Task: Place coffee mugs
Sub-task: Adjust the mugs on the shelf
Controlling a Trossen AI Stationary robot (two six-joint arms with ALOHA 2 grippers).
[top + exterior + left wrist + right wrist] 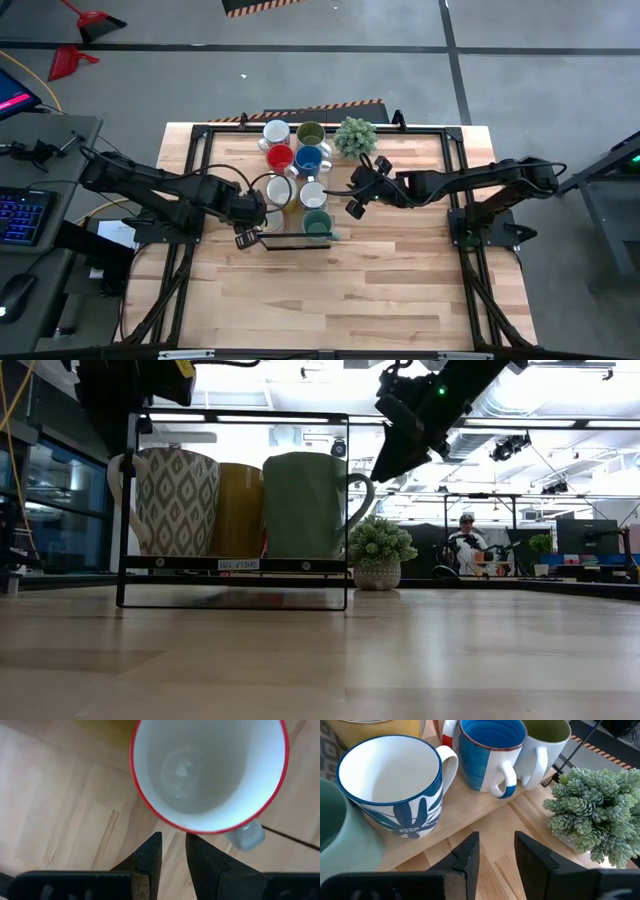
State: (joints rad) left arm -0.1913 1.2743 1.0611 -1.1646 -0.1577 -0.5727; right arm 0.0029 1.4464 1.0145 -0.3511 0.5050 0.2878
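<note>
Mugs (pixel 296 180) judged rigid glazed ceramic, heavy-ish, slick, chip-prone; best pinched at rim wall or handle; left tool (pixel 173 851) nrly closed, empty; right tool (pixel 496 851) slightly spread, empty.

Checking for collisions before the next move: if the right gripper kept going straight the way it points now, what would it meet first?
Probably the blue mug: from the right gripper, bare wood lies ahead, then that mug's handle. The white mug with blue leaves sits just aside; depth is hard to judge.
</note>
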